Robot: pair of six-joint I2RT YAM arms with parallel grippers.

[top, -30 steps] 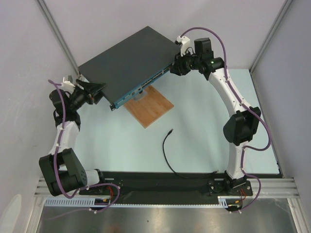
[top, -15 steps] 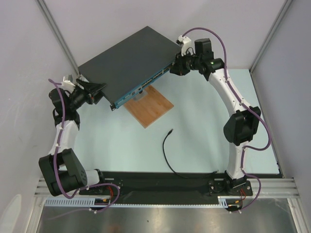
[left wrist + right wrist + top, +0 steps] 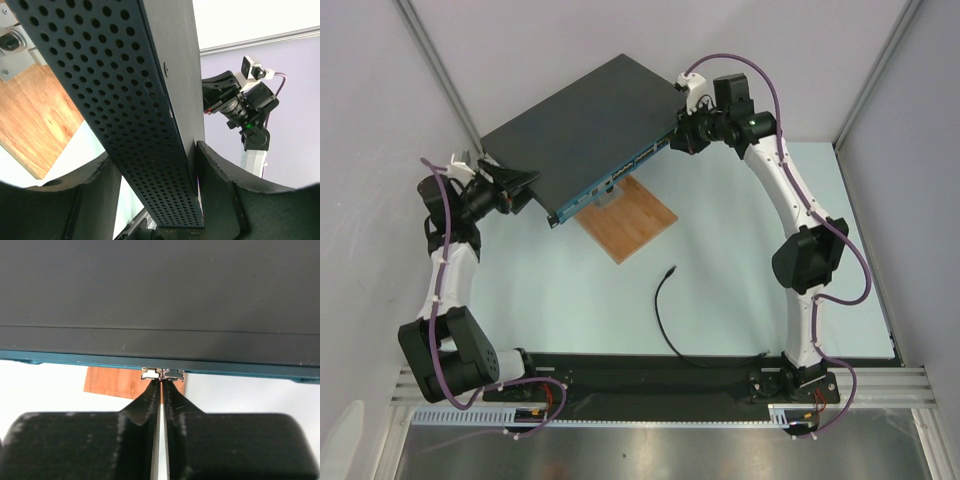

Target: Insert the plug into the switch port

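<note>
Plug [image 3: 672, 270] lies loose on the counter [image 3: 740, 240] at the tip of its black cable [image 3: 660, 320], on the near side of the wooden board [image 3: 630, 220] and well apart from both arms. Neither tool has it, so the step in hand looks like steadying the network switch [image 3: 590, 115]: hold it square and leave the teal port row [image 3: 630, 168] unobstructed. The left tool [image 3: 527, 187], part open, clamps the switch's left end between its fingers. The right arm reaches far, its tool [image 3: 161, 385] pinched almost shut at the strip's right end, seemingly holding nothing.
</note>
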